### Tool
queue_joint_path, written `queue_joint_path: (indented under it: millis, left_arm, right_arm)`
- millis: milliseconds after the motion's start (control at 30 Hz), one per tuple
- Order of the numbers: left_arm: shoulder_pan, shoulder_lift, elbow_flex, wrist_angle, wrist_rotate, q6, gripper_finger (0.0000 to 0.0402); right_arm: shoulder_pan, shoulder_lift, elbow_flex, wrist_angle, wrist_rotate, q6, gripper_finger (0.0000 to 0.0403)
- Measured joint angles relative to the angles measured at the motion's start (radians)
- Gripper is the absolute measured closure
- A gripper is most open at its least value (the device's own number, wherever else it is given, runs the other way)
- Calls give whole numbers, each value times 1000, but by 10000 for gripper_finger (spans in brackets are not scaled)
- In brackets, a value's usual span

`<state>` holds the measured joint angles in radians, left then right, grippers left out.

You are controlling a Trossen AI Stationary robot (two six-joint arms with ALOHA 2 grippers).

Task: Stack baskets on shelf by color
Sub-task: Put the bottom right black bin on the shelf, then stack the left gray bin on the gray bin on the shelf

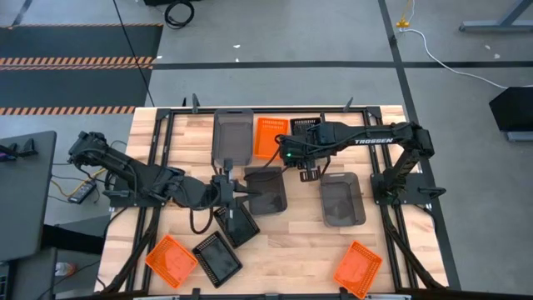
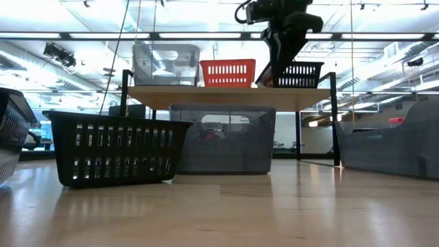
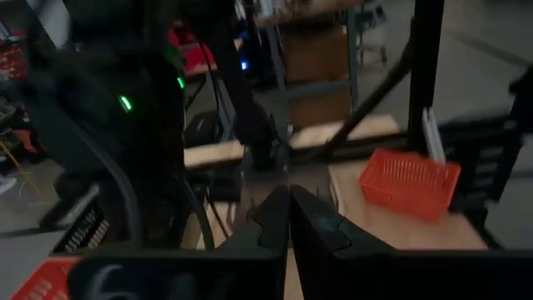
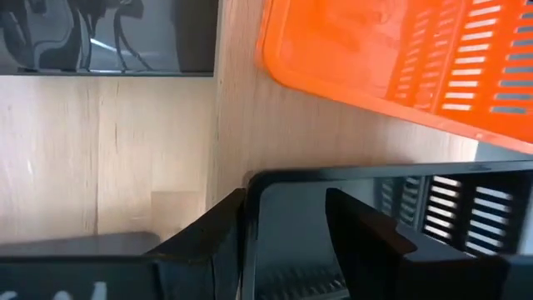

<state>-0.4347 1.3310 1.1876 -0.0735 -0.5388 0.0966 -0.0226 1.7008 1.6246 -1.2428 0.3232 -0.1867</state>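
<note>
A grey basket (image 1: 233,133), an orange basket (image 1: 271,137) and a black mesh basket (image 1: 306,124) stand side by side on the wooden shelf (image 2: 226,91). My right gripper (image 4: 287,225) comes down from above at the black basket's end facing the table's middle (image 2: 274,65). It is open, with one finger outside the end wall and one inside the basket. My left gripper (image 1: 241,193) is shut, level, high above a grey basket (image 1: 268,190) that stands on the table. My right gripper's outer finger (image 4: 223,227) lies close beside the black basket's end wall (image 4: 247,218), and the inner finger (image 4: 366,237) stands apart from it; whether the outer finger touches I cannot tell. My left gripper's shut tips are well above the grey basket; they do not touch it.
On the table stand two black baskets (image 1: 236,223) (image 1: 216,257), two orange ones (image 1: 171,260) (image 1: 358,268) and another grey one (image 1: 341,200). The black frame rails (image 1: 158,167) run along the table's left and right sides.
</note>
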Motion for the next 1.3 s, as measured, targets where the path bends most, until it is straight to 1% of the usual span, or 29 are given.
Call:
queue_joint_path:
  millis: [67,200,267,333,467,500,533,667,767,833,900,967,1067,1133,1300]
  left_arm:
    - [0,15,0,-48,0,20,378]
    - [13,66,0,-88,-1,102,377]
    - [25,101,0,-75,0,100,377]
    - [35,136,0,-38,5,99,377]
    - [47,201,0,-28,78,96,377]
    - [48,217,0,-30,97,87,377]
    - [48,229,0,-33,109,69,376]
    - [53,265,0,-41,147,13,369]
    - [78,285,0,-90,188,-58,356]
    - [106,289,0,-153,207,-112,345]
    - [140,304,2,-178,232,-180,333]
    - [170,313,-2,-243,270,-246,324]
    - [208,352,1,-250,331,-316,314]
    - [220,380,0,-245,357,-331,311]
    - [223,422,0,-231,361,-322,310]
  right_arm:
    - [8,0,25,-7,0,0,232]
    - [34,0,91,-40,-7,16,232]
    - [52,0,133,-69,-21,44,232]
    - [74,0,179,-137,-49,87,232]
    - [125,-1,268,-303,-82,213,232]
    - [137,-1,286,-337,-83,245,232]
    - [149,-5,296,-332,-83,271,232]
    - [201,-60,299,-322,-145,338,232]
    - [234,-90,299,-328,-132,377,231]
    - [254,-113,299,-326,-122,401,231]
    - [271,-135,299,-329,-108,405,231]
    - [284,-148,299,-329,-96,406,231]
    - [293,-159,299,-329,-74,413,231]
    - [296,-164,299,-328,-60,409,231]
    - [298,-163,298,-323,-59,371,231]
